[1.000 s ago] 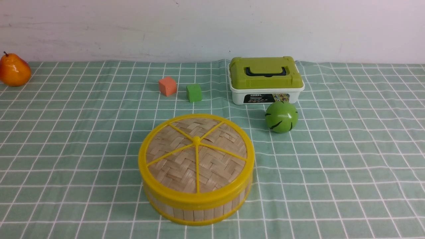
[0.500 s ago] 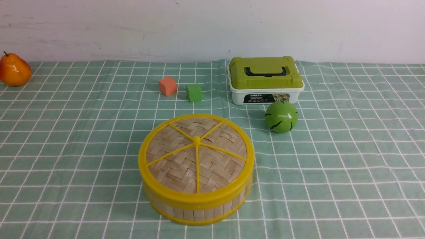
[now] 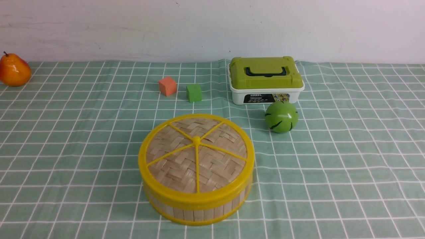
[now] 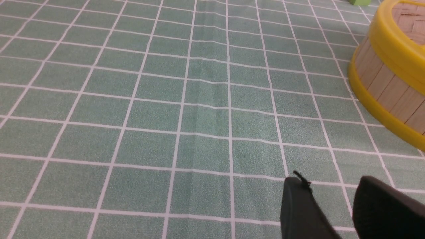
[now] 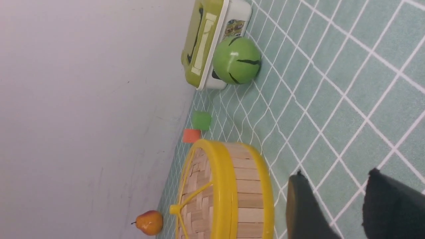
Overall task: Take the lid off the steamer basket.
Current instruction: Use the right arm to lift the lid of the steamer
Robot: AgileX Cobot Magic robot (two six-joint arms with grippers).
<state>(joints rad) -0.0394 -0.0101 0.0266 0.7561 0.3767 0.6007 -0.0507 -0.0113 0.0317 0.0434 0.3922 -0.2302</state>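
Lid (image 3: 196,156) sits flat on the steamer basket (image 3: 196,210), mid-front of the green checked cloth (image 3: 66,149), with the green ball (image 3: 281,117) behind it to the right. We see the left gripper (image 4: 332,187) low over cloth beside the basket, jaws parted, holding nothing. We see the right gripper (image 5: 336,181) likewise parted, gripping nothing, near the basket wall but apart.

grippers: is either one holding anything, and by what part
Nothing is held. The left gripper and right gripper are open over cloth; the lid sits on the steamer basket.
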